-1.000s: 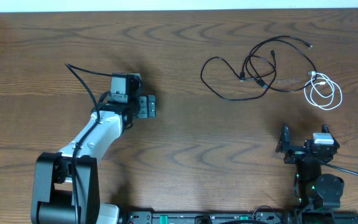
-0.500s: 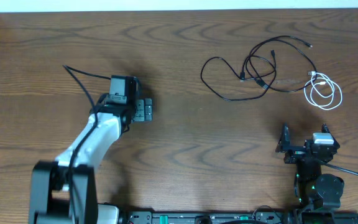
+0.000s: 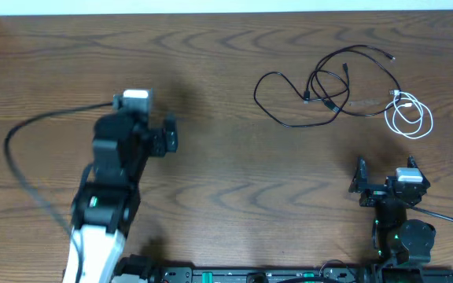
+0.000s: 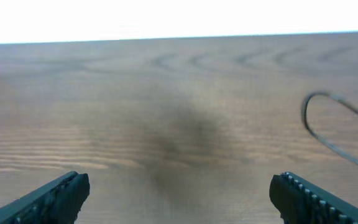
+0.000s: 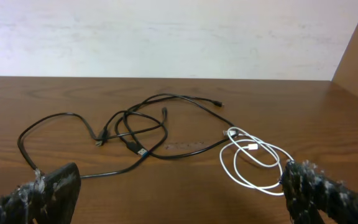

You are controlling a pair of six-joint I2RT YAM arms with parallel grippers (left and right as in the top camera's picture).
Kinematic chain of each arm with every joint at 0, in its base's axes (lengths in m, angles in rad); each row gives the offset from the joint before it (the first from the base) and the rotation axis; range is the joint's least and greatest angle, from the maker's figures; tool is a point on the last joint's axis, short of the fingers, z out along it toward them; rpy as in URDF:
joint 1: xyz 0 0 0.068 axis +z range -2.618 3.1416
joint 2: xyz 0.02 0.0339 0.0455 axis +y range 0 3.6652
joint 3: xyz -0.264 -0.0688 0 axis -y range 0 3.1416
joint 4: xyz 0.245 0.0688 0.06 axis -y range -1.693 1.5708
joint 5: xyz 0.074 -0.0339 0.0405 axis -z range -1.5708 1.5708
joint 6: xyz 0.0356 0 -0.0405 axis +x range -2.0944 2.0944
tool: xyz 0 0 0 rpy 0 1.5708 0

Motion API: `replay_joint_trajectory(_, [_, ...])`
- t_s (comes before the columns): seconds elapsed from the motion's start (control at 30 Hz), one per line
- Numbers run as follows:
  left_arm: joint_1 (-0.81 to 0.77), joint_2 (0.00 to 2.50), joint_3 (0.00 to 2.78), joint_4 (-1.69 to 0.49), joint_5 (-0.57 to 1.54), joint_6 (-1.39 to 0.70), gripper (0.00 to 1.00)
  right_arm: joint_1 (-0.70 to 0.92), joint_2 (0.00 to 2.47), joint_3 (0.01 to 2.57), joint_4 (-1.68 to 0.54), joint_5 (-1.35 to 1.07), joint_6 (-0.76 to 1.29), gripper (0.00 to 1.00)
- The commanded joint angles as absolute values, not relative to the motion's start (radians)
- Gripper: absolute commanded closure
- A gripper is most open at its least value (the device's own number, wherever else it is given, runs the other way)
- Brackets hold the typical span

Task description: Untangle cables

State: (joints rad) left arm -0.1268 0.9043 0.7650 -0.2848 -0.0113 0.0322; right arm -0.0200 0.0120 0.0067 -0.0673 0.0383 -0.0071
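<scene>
On the far right part of the desk [image 3: 234,196] lie the cables: two black cables [image 3: 329,86] looped over and through each other, and just beside them, to their right, a short white cable [image 3: 409,116] coiled in a few small loops. From the right wrist view we see one black strand running up to the white coil, its bend touching or nearly touching the coil, though we cannot tell whether the two are truly knotted. The right end effector [image 3: 386,171] sits near the desk's front edge, facing the cables and well apart from them, its fingers spread wide with nothing between them. The left end effector [image 3: 169,135] hangs over bare wood on the left half of the desk, far from the tangle. Its jaws are also fully apart and hold nothing. At the right edge of its own wrist view we make out only a blurred black loop.
</scene>
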Motion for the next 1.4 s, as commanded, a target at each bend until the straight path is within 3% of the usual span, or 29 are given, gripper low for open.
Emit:
replay_joint_trajectory(0.0, [-0.123, 0.767, 0.701, -0.299, -0.066, 0.053, 0.02, -0.016, 0.006, 0.005, -0.071, 0.049, 0.007, 0.01])
replay_joint_trajectory(0.57, [-0.112, 0.202, 0.300, -0.297, -0.083, 0.047, 0.02, -0.016, 0.006, 0.005, -0.070, 0.049, 0.007, 0.01])
replay_joint_trajectory(0.8, [-0.112, 0.001, 0.212, -0.104, -0.068, 0.016, 0.02, -0.016, 0.006, 0.005, -0.071, 0.049, 0.007, 0.01])
replay_joint_trajectory(0.93, [-0.113, 0.002, 0.201, 0.045, 0.009, -0.006, 0.02, -0.016, 0.006, 0.005, -0.071, 0.049, 0.007, 0.01])
replay_joint_trajectory(1.13, [-0.113, 0.002, 0.180, 0.063, 0.142, -0.006, 0.02, -0.016, 0.006, 0.005, -0.071, 0.049, 0.007, 0.01])
replay_joint_trajectory(1.37, [-0.112, 0.001, 0.006, 0.218, 0.146, -0.023, 0.02, -0.016, 0.006, 0.005, -0.071, 0.049, 0.007, 0.01])
